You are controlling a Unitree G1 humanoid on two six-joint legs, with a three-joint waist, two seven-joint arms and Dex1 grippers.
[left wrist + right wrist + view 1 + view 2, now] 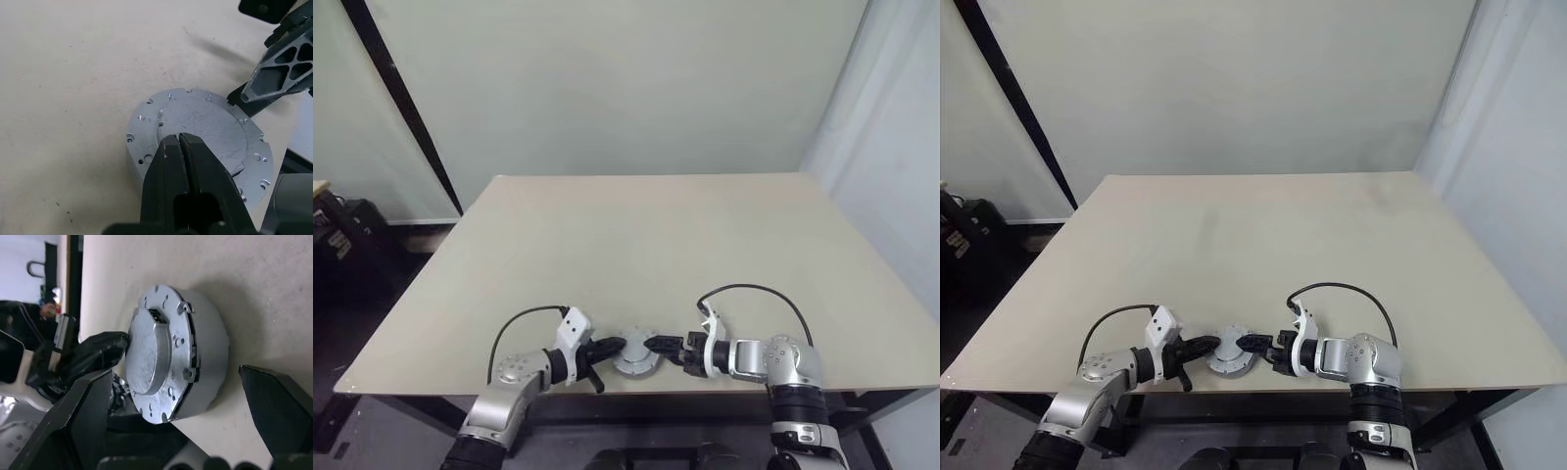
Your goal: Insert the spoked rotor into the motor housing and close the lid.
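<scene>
Where it rests, the lid [205,132] looks scratched grey.

left hand [612,347]: fingers pressed together, pointing right | right hand [658,346]: fingers spread wide, pointing left

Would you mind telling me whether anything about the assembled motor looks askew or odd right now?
The lid seems not fully seated: a dark gap shows along one edge between it and the motor housing. It also sits close to the table's near edge.

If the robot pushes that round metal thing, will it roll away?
Probably not: the motor housing lies flat on the table, so it should slide. It looks like solid metal, likely stiff and heavy for its size, and its smooth lid maybe slippery.
</scene>
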